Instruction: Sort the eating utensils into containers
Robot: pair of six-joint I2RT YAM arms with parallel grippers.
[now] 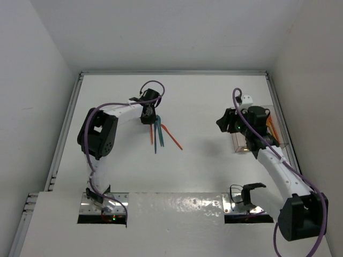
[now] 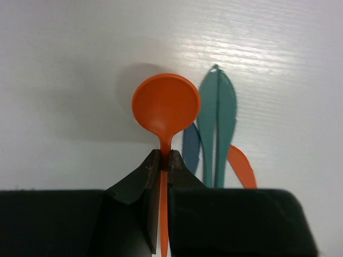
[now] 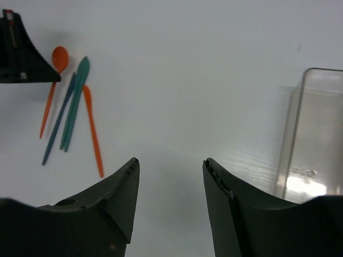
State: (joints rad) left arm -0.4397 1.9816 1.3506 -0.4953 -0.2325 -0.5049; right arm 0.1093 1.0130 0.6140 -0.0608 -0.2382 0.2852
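Observation:
My left gripper [image 2: 163, 155] is shut on the neck of an orange spoon [image 2: 166, 104], low over the table. Beside the spoon lie two teal utensils [image 2: 217, 123], a blue knife [image 2: 191, 150] and an orange utensil [image 2: 241, 167]. In the top view the left gripper [image 1: 147, 115] stands at the head of this pile [image 1: 158, 133]. My right gripper [image 3: 170, 163] is open and empty, above bare table beside the clear containers [image 3: 316, 134]. In the top view the right gripper [image 1: 228, 122] is left of the containers [image 1: 237, 143], which the arm partly hides. Orange utensils [image 1: 273, 128] show inside them.
The table is white, with raised walls at the back and both sides. The containers stand close to the right wall [image 1: 284, 118]. The pile also shows at the far left of the right wrist view [image 3: 75, 107], with the left gripper [image 3: 21, 59] above it.

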